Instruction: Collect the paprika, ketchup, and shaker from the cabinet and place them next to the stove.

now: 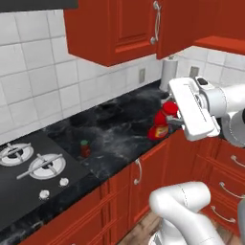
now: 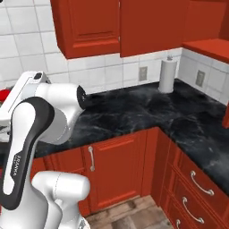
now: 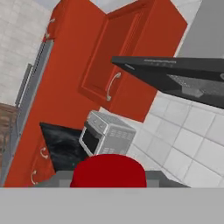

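My gripper (image 1: 172, 115) is shut on the ketchup (image 1: 160, 127), a red bottle with a yellow-red label, held tilted just above the black counter to the right of the stove (image 1: 33, 167). In the hand view its red cap (image 3: 108, 169) sits between my fingertips. The paprika (image 1: 85, 148), a small dark jar with a green lid, stands upright on the counter beside the stove's right edge. Red wall cabinets (image 1: 115, 28) hang above, one door shut and the one to its right open. A sliver of the ketchup (image 2: 3, 95) peeks past my arm in the right base view. The shaker is out of view.
A paper towel roll (image 1: 168, 72) stands at the back corner of the counter (image 1: 119, 124), also in the right base view as paper towel roll (image 2: 167, 75). The hand view takes in a toaster oven (image 3: 107, 133) and a black range hood (image 3: 175, 74).
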Robot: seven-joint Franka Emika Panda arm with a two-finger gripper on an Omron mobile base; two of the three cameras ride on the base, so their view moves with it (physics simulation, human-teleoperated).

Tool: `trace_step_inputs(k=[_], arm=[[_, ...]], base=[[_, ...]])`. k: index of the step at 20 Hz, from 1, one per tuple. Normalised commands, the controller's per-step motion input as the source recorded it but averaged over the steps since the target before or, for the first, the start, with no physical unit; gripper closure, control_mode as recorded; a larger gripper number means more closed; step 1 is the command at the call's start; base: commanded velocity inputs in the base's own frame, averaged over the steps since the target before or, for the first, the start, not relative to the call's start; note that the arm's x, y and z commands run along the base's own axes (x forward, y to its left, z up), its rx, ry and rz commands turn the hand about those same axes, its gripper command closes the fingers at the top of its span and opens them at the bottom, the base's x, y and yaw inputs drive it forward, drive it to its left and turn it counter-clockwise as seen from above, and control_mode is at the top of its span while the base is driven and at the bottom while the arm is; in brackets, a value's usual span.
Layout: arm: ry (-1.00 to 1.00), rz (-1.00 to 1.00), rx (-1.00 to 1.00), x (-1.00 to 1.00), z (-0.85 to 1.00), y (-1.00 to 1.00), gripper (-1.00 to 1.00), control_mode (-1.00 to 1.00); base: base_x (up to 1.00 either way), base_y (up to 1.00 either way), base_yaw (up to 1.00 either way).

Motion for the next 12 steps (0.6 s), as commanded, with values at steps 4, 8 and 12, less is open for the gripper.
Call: trace_step_inputs(k=[4,8,12], arm=[[0.0,0.0,0.0,0.0,0.0,0.0,1.0,1.0],[0.0,0.0,0.0,0.0,0.0,0.0,1.0,1.0],[0.0,0.0,0.0,0.0,0.0,0.0,1.0,1.0]], base=[[-0.05,-0.11,0.52],[0.07,-0.05,0.51],[0.49,-0.2,0.39]])
